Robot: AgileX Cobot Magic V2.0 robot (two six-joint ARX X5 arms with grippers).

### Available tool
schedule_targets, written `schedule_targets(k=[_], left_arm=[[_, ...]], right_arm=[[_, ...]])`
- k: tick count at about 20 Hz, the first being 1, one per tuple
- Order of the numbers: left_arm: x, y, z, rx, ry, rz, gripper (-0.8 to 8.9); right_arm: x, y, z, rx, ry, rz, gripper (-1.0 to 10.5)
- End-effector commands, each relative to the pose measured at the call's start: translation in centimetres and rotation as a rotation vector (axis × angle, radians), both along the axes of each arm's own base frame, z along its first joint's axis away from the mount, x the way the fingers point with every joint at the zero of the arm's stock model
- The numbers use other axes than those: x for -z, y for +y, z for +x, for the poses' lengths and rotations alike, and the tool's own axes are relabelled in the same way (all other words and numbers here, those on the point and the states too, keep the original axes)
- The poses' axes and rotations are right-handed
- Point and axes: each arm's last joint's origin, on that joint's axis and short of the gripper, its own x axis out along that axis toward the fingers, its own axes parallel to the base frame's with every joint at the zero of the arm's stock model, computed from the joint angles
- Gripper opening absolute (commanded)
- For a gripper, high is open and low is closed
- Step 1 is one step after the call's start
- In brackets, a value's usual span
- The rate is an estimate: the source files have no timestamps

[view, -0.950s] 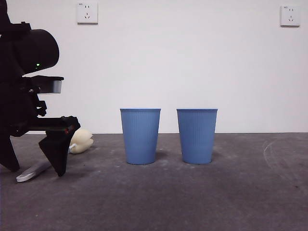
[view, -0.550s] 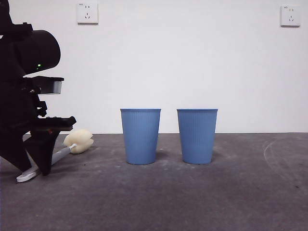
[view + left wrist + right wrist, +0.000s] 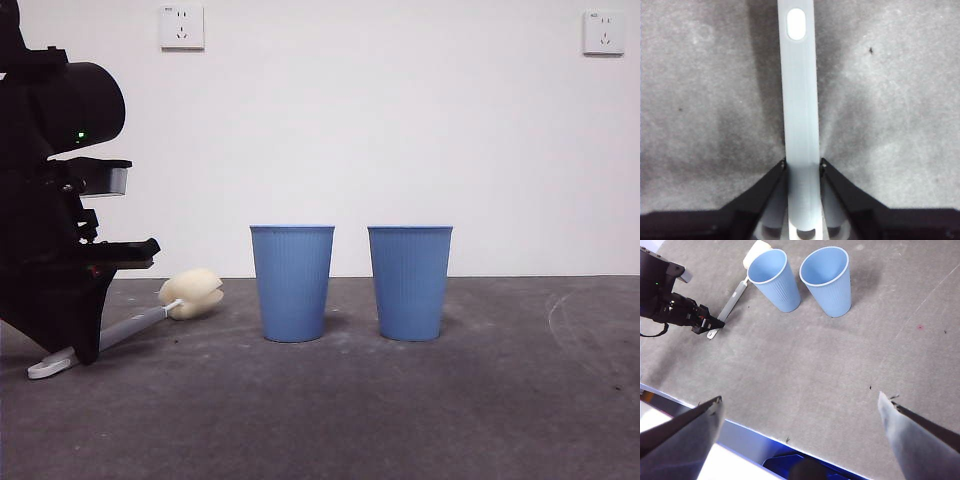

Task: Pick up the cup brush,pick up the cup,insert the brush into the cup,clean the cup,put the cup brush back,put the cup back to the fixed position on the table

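The cup brush (image 3: 135,325) lies on the table (image 3: 400,410) at the left, its cream sponge head (image 3: 190,293) pointing toward the cups and its white end (image 3: 45,365) toward the front. My left gripper (image 3: 86,350) is shut on the grey handle (image 3: 800,100), which runs straight out between the jaws. Two blue ribbed cups (image 3: 291,283) (image 3: 410,283) stand upright side by side in the middle. My right gripper (image 3: 800,410) hangs open high above the table, far from the cups (image 3: 774,280) (image 3: 827,280) and holding nothing.
A white wall with two sockets (image 3: 181,27) (image 3: 603,32) closes the back. The table's near edge (image 3: 740,432) shows in the right wrist view. The left arm (image 3: 670,302) shows dark beside the brush (image 3: 732,302).
The left jaws have closed onto the brush handle. The brush has swung, its sponge head shifting right toward the cups. The cups have not moved.
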Motion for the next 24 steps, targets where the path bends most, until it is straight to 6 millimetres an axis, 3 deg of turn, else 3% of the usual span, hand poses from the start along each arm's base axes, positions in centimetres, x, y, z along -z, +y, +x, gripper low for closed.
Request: schedule_targets(k=[1,7,10,17,24], left_arm=[[-0.4,0.3,-0.3,0.001,0.005,-0.015,-0.09],[-4.5,1.8,-1.3,-0.029,-0.142,-0.064,-0.09],[-6.6,2.4,-2.7,0.011,-0.18,-0.097,-0.09],[-11.7,3.2,-8.8,0.23,-0.184,-0.418,-0.09],[-13.8,4.9,-14.9,0.25,-0.203,-0.432,-0.09]], right_arm=[[-0.1,0.0,0.0,-0.012,-0.014,-0.008,5.6],[-0.2,0.0,0.0,-0.014,-0.026,-0.011,5.6],[-0.4,0.0,0.3,-0.02,-0.061,-0.018,5.6],[0.5,0.0,2.3,-0.049,-0.164,-0.031,5.6],[3.6,1.0,5.5,-0.122,-0.227,0.038,5.6]])
